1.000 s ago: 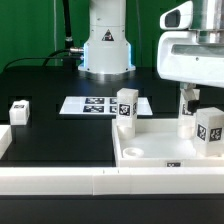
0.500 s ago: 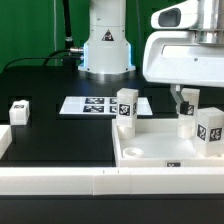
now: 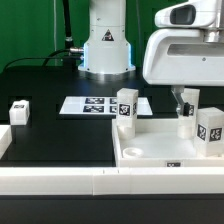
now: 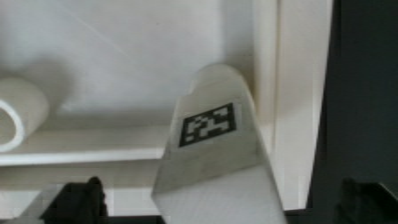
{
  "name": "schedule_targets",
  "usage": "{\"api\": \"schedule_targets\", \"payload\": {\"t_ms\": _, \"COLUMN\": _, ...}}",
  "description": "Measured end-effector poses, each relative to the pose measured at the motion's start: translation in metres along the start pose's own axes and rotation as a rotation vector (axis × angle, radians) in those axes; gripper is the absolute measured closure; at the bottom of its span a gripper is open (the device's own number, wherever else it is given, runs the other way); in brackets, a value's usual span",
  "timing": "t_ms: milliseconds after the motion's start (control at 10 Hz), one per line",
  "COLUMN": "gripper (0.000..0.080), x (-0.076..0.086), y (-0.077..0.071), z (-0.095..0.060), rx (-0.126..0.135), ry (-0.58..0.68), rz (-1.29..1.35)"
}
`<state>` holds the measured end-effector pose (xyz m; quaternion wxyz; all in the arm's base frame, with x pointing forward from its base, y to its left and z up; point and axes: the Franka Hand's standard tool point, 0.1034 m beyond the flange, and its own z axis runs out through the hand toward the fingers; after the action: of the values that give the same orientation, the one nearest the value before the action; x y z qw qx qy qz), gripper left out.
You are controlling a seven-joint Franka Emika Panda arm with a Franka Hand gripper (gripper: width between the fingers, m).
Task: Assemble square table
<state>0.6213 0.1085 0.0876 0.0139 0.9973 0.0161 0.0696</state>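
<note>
The white square tabletop [image 3: 150, 150] lies rim up at the exterior view's lower right. One tagged leg [image 3: 125, 104] stands at its far left corner and another [image 3: 210, 128] at its right side. A third leg [image 3: 188, 118] stands at the far right, behind my gripper [image 3: 183, 100]. In the wrist view the near right leg [image 4: 217, 130] stands upright between my dark fingers [image 4: 71, 205], with a gap on each side. My gripper [image 4: 217, 208] is open. A fourth leg [image 3: 19, 111] lies loose on the black table at the left.
The marker board [image 3: 95, 104] lies flat behind the tabletop. A long low white rail [image 3: 60, 180] runs along the front edge. The robot base [image 3: 105, 45] stands at the back. A round boss [image 4: 15, 110] shows on the tabletop's floor [image 4: 125, 60].
My hand has turned in place above the near right leg. The legs and the tabletop have not moved.
</note>
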Motion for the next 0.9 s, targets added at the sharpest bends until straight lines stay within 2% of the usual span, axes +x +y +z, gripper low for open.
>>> {"api": "schedule_targets", "payload": {"t_ms": 100, "gripper": 0.0151, "x": 0.0, "y": 0.0004, "z": 0.0001, "rx": 0.0, "ry": 0.0, "rz": -0.004}}
{"api": "schedule_targets", "payload": {"t_ms": 300, "gripper": 0.0414, "x": 0.0, "y": 0.0006, "z": 0.0, "rx": 0.0, "ry": 0.0, "rz": -0.001}}
{"api": "schedule_targets", "payload": {"t_ms": 400, "gripper": 0.0516, "x": 0.0, "y": 0.0006, "z": 0.0001, "rx": 0.0, "ry": 0.0, "rz": 0.035}}
{"api": "schedule_targets", "payload": {"t_ms": 600, "gripper": 0.0515, "x": 0.0, "y": 0.0005, "z": 0.0001, "rx": 0.0, "ry": 0.0, "rz": 0.045}}
{"api": "schedule_targets", "payload": {"t_ms": 900, "gripper": 0.0515, "x": 0.0, "y": 0.0, "z": 0.0002, "rx": 0.004, "ry": 0.004, "rz": 0.387}}
